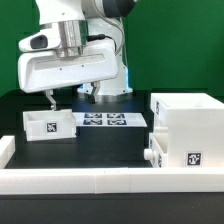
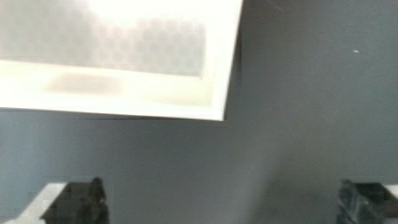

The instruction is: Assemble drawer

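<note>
Gripper (image 1: 52, 99) hovers just beside the tray (image 1: 48, 123), jaws wide apart and holding nothing. Best bet imo: line the fingers up across one thin wall, drop straight down, then close gently so it doesn't skid on the desk (image 1: 110, 145). Tray sits open-top up at the exterior view's left, long axis roughly left-right there; can't spot its knob. Housing (image 1: 190, 130) stands well apart on the right.
</note>
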You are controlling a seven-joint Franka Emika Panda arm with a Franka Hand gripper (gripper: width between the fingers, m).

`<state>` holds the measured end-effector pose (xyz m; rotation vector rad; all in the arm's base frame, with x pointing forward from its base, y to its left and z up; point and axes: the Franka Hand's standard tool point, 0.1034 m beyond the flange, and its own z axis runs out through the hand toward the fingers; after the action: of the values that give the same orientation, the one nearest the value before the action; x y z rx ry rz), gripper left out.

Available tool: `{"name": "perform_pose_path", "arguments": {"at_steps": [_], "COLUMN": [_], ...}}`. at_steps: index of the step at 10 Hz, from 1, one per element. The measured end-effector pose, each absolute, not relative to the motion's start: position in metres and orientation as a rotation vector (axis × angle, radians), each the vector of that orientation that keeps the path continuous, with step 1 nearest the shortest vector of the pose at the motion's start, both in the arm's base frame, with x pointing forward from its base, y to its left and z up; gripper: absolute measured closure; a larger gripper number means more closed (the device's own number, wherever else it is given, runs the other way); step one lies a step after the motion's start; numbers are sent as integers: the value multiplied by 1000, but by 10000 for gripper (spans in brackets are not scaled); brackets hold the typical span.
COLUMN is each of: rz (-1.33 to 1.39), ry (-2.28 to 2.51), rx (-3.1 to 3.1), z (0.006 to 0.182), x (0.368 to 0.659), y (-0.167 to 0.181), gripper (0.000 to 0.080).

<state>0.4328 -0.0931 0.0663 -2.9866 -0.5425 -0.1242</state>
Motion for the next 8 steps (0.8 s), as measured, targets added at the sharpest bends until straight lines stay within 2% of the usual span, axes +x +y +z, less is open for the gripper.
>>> {"name": "perform_pose_path", "arguments": {"at_steps": [2, 3, 8], "rz": [-122, -113, -99], "ry": [-539, -526, -502], "rx": [-2987, -2993, -3016], "z": [66, 62, 31], "x": [431, 422, 373], "y": [-93, -93, -101], "gripper": [151, 151, 151]}}
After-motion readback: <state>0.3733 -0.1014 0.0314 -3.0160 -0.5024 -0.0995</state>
